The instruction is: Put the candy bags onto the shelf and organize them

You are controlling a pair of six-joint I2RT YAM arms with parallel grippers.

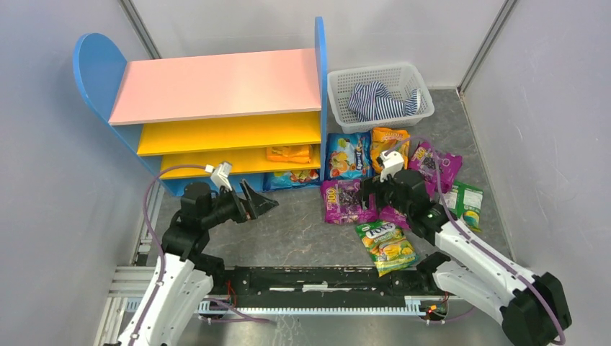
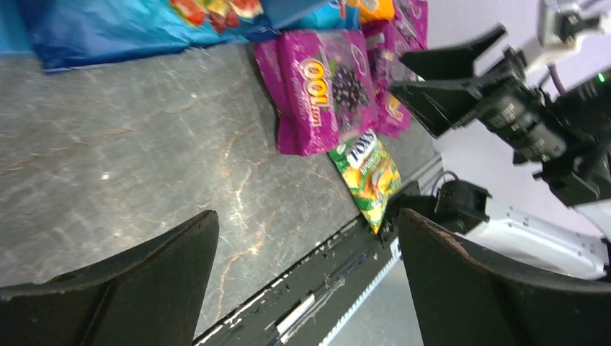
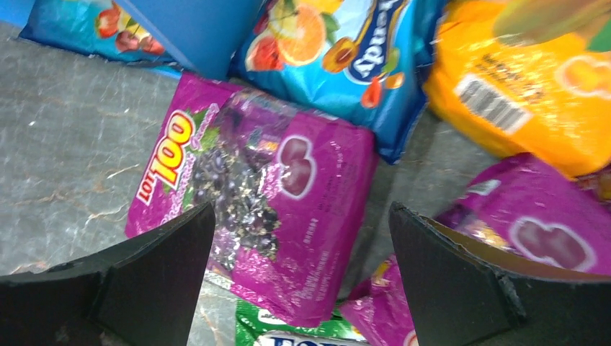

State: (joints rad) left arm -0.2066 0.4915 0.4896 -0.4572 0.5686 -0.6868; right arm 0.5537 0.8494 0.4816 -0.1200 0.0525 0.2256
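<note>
The purple grape bag point(image 1: 347, 200) was laid flat on the table point(image 1: 288, 231), off the right front corner of the shelf point(image 1: 216, 86), its long axis roughly parallel with the shelf front; the right gripper point(image 1: 369, 190) was held over it, jaws spread, nothing pinched; the left gripper point(image 1: 268, 205) was likewise spread and empty.

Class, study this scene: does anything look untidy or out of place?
Yes. Most candy bags lie scattered and overlapping on the table right of the shelf; one orange bag sits on a shelf board. A striped cloth lies crumpled in the basket.
</note>
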